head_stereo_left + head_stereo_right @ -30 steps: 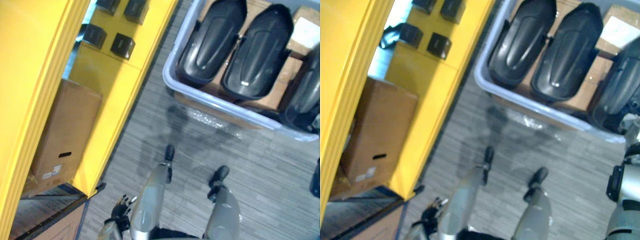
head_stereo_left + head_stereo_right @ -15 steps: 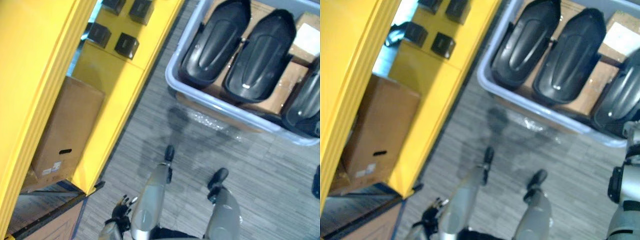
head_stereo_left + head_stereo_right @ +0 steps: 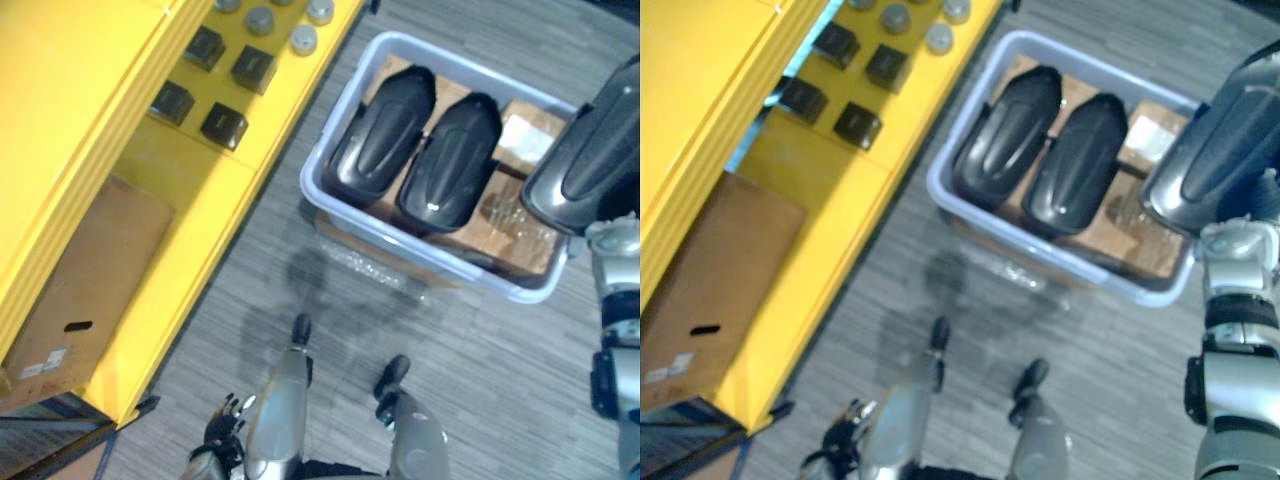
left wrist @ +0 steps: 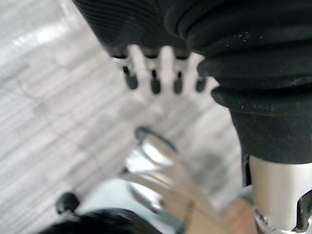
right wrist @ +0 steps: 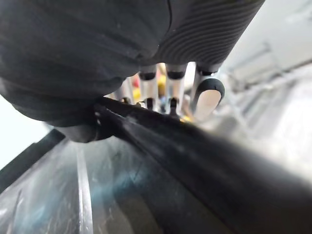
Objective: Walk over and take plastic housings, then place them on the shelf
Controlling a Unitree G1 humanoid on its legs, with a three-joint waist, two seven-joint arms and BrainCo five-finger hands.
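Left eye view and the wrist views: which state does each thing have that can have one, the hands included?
Right hand: shut on the edge of the held housing.
Held housing: up in the air, covering the right rim of the bin.
Two other housings: lying side by side in the bin.
Bin: open-topped, on the floor.
Left hand: open, empty, hanging low.
Cardboard box: on the yellow shelf, flaps hidden.

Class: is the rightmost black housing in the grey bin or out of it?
Out. The housing is held up over the bin rim and reaches past it, and the right robot hand has its fingers hooked over its edge.
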